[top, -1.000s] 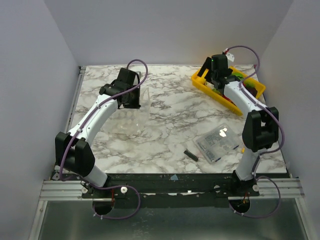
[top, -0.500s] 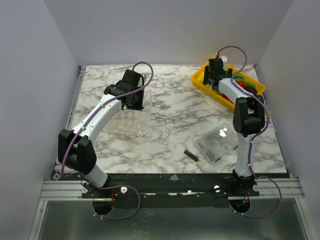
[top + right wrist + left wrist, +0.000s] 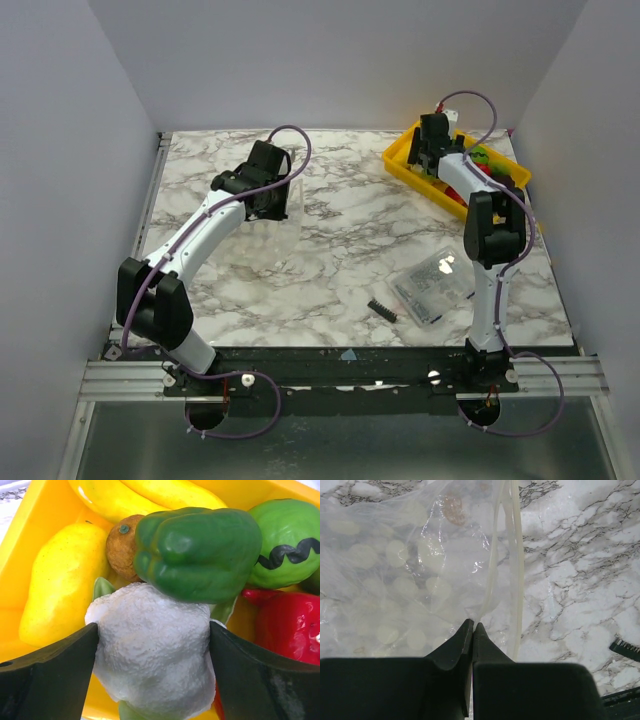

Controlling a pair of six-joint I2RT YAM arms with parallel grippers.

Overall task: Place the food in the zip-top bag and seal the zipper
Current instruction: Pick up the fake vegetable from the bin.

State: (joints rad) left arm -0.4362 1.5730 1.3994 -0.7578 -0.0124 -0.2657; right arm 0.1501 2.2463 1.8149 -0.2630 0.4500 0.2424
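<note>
Zip-top bag (image 3: 395, 555), mouth edge pinched between the left gripper's (image 3: 472, 626) closed jaws; the right gripper's (image 3: 153, 630) jaws stood wide astride a white cauliflower (image 3: 150, 675) in the yellow tray (image 3: 30, 525).

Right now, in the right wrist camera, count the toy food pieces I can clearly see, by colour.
Yellow: 3, plump yellow fruit, two long yellow bananas
Green: 2, glossy green bell pepper, round green fruit with black zigzag
Red: 1, glossy red piece
Brown: 1, round brown fruit
White: 1, bumpy white cauliflower
Total: 8
</note>
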